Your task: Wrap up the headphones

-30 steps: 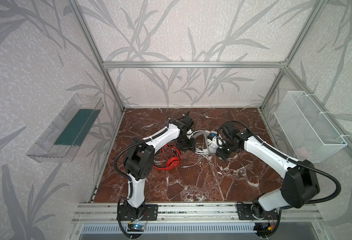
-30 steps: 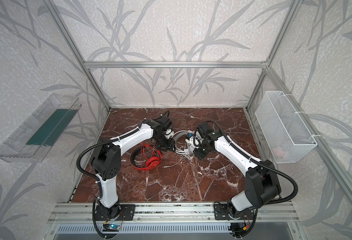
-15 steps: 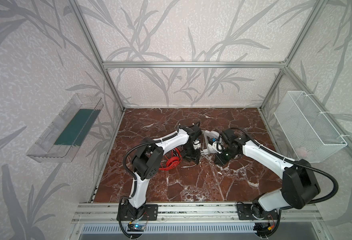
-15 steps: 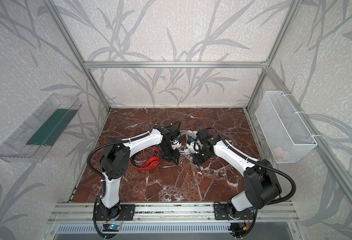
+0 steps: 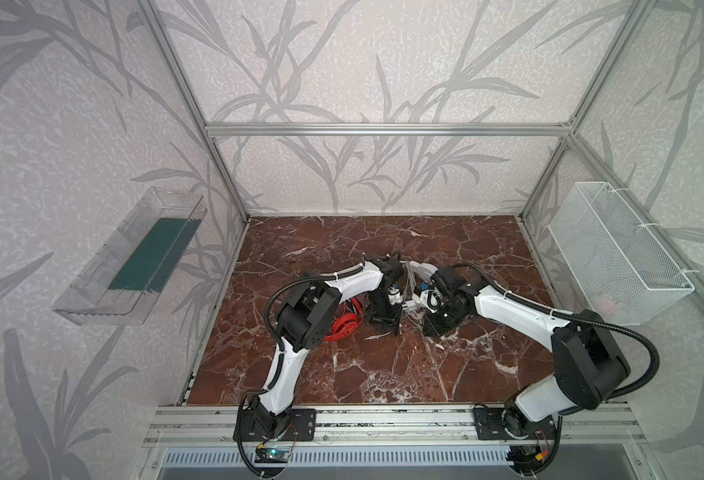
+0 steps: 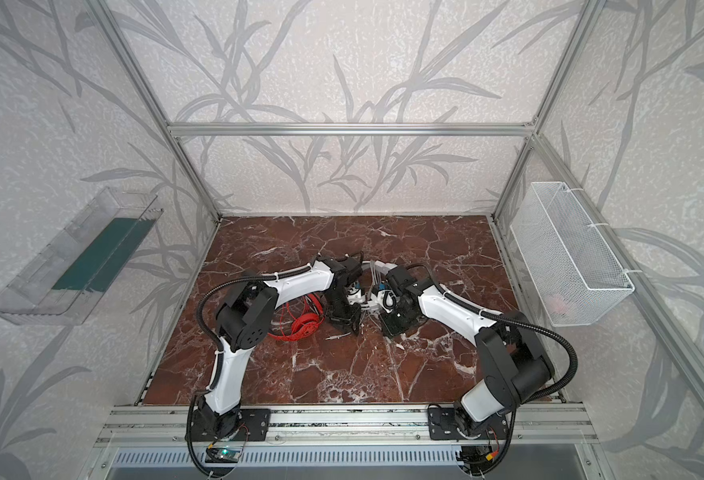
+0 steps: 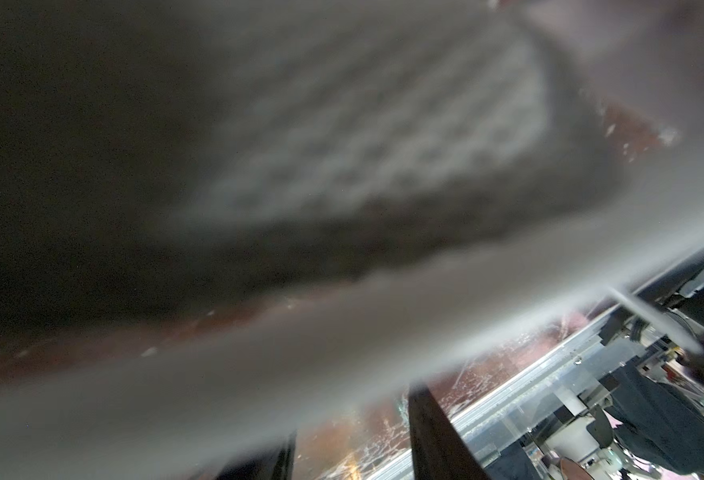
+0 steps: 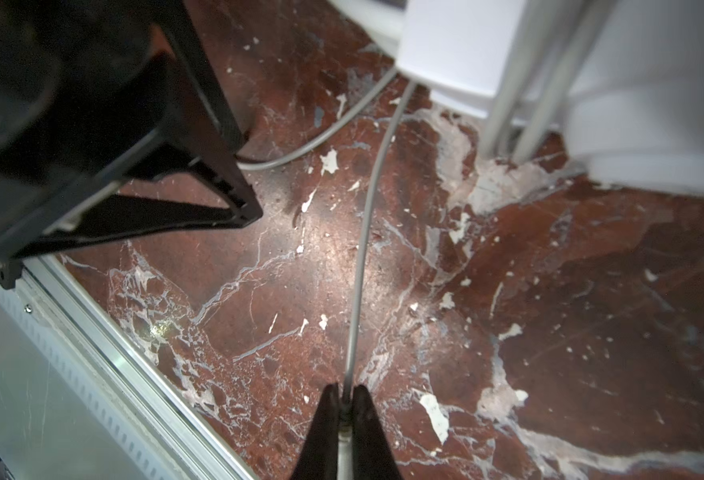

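Headphones, white [image 5: 420,267]: lay on the marble top [image 5: 342,374] at 12 o'clock from my right claw [image 8: 344,395], whose tips were pinched on their grey cable [image 8: 362,249], its length running back toward 12. Left claw [image 5: 387,328]: at 9 o'clock of the right, about as near, jaws apart, nothing visibly between them.

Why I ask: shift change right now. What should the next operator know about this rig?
Grippers: left gripper open, nothing visibly held; right gripper shut on the white-grey cable.
Where: white headphones on the floor between the grippers; red headphones beside the left arm, cable wound across them.
Done: some cable turns lie across the white pair.
To do: finish that wrap.
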`<state>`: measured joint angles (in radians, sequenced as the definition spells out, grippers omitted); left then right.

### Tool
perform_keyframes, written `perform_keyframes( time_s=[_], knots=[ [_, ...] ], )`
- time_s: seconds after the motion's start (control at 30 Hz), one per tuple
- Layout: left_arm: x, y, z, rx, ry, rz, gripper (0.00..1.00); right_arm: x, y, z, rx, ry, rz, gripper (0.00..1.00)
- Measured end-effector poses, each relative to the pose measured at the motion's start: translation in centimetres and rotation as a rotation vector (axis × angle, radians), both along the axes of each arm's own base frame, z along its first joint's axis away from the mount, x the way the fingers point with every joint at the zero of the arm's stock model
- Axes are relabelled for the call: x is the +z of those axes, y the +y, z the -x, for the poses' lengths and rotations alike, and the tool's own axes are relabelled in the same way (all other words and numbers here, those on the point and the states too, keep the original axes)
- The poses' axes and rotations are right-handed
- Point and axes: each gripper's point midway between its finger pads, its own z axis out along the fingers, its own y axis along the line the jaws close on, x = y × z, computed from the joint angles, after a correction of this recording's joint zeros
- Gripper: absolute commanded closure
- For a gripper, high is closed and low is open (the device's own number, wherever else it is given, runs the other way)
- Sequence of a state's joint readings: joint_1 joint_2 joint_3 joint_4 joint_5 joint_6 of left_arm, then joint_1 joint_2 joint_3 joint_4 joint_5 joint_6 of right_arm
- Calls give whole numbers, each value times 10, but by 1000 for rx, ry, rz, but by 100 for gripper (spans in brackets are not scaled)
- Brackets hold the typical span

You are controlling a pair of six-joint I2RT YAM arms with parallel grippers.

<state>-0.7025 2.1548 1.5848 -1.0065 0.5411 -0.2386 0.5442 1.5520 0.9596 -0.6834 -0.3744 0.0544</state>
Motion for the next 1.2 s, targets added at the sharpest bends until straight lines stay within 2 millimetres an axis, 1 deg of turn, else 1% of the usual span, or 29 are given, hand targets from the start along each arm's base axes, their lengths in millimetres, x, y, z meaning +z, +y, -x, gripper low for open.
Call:
perform_keyframes(
  time_s=[0.1,0.23,0.33,0.43,0.53,0.6,0.63,0.73,0.87,0.97,1.1,1.13,1.2],
  knots=[
    [3,-10,2,-1,18,44,58,-1,-2,-2,-21,0,15,78],
    [9,-24,3,-8,35,96,60,-4,-6,-2,-43,-1,35,68],
    [11,-34,2,-8,43,130,60,-5,-12,1,-63,-6,52,61],
    [14,-41,3,1,58,162,60,-1,-19,5,-85,-30,58,53],
    [15,-47,2,11,74,185,61,9,-25,7,-105,-76,56,51],
    [14,-53,2,10,81,196,65,16,-28,5,-113,-111,54,50],
    [13,-56,2,9,84,202,65,19,-29,4,-116,-124,53,49],
    [13,-62,3,0,83,210,65,21,-31,2,-121,-141,63,49],
    [18,-61,-1,-6,57,200,63,21,-33,1,-127,-146,71,46],
    [27,-52,-8,-1,12,176,62,21,-34,1,-133,-152,75,44],
    [54,-32,-23,20,-90,158,64,23,-37,0,-139,-174,83,42],
    [61,-26,-25,24,-118,151,66,25,-37,-1,-140,-181,81,41],
    [68,-11,-24,27,-164,131,71,27,-38,-2,-145,-196,79,40]
  ],
)
